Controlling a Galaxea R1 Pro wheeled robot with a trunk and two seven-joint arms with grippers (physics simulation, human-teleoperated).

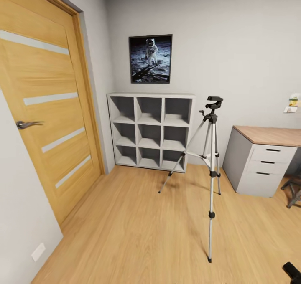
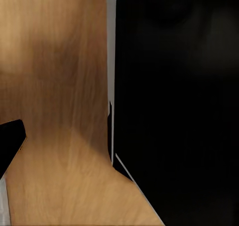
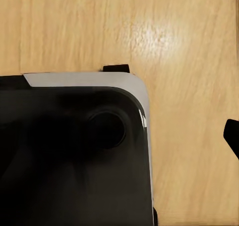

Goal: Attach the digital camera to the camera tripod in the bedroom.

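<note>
The camera tripod [image 1: 211,158] stands upright on the wood floor at centre right of the head view, its thin silver legs spread. Its dark head with the pan handle [image 1: 214,104] carries nothing. The digital camera is out of view. In the left wrist view one dark fingertip [image 2: 9,143] pokes in over the floor beside the robot's black body [image 2: 174,111]. In the right wrist view a dark fingertip [image 3: 232,136] shows beside the black, grey-edged body [image 3: 69,156]. I cannot tell whether either gripper is open or shut.
A white cube shelf [image 1: 150,131] stands against the back wall under the astronaut poster [image 1: 150,59]. The oak door [image 1: 46,108] is shut on the left. A grey drawer desk [image 1: 267,158] stands at the right, with dark chair legs [image 1: 294,190] beside it.
</note>
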